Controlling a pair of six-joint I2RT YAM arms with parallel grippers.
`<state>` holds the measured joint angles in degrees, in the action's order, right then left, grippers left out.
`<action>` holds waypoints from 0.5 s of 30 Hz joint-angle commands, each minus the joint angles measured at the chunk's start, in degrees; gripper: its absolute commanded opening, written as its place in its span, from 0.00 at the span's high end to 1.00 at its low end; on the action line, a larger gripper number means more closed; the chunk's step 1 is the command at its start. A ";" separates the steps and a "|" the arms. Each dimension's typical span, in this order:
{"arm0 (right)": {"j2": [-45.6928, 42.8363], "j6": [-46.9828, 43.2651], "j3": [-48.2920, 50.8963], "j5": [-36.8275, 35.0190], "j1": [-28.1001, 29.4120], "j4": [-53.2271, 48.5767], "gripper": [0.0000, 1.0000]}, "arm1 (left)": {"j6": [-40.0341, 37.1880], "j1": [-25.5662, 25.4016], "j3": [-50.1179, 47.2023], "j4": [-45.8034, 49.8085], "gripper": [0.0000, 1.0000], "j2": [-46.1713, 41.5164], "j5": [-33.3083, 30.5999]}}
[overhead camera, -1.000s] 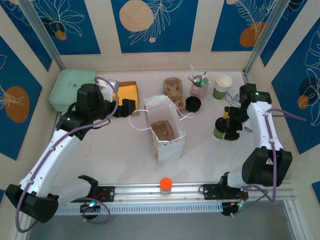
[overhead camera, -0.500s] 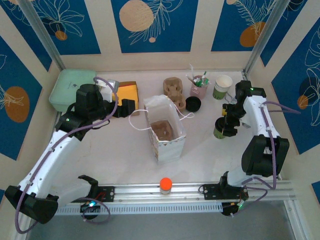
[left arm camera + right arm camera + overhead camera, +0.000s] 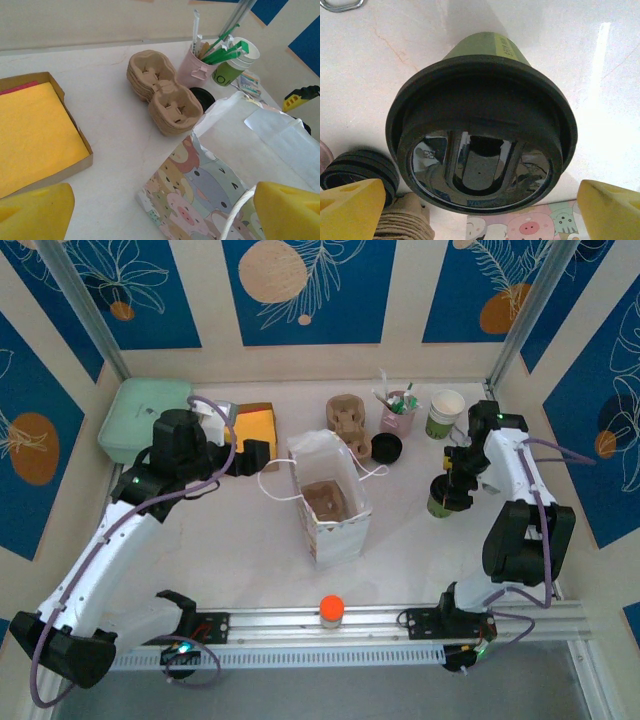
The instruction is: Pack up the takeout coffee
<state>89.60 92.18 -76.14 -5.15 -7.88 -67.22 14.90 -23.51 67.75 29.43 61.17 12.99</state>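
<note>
Right wrist: a loose black lid (image 3: 357,172) and pulp cup carriers (image 3: 405,222) sit left, with the piglet-print bag (image 3: 530,225) beyond. My right gripper (image 3: 481,207) gapes wide and empty at the takeout coffee (image 3: 480,140), which is green-sided and black-lidded and stands on the table (image 3: 380,60). My left gripper (image 3: 161,212) is spread and empty beside the bag.

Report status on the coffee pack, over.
Right gripper open over the takeout coffee, no grip. Left gripper open beside the paper bag. Bag upright, mouth open; nothing between them.

White arm links (image 3: 105,555) join black joints (image 3: 180,440), with purple cables (image 3: 211,404), green lights (image 3: 135,478) and yellow pincer fingers (image 3: 35,210).
</note>
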 commanded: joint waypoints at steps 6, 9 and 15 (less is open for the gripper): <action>0.62 1.60 -0.14 -0.63 -0.06 -0.96 0.01 | -0.82 -0.31 -0.60 0.54 0.08 -1.58 -0.86; 0.84 1.61 -0.15 -1.00 -0.16 -0.89 0.01 | -0.79 -0.29 -0.52 0.54 0.08 -1.66 -0.95; 1.08 1.33 -0.46 -1.93 -0.31 -1.20 0.00 | -0.83 -0.25 -0.73 0.54 0.08 -1.58 -0.87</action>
<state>89.95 92.20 -76.14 -5.85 -7.88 -66.85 14.87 -23.51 67.61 29.56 60.47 12.80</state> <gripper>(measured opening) 0.993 0.924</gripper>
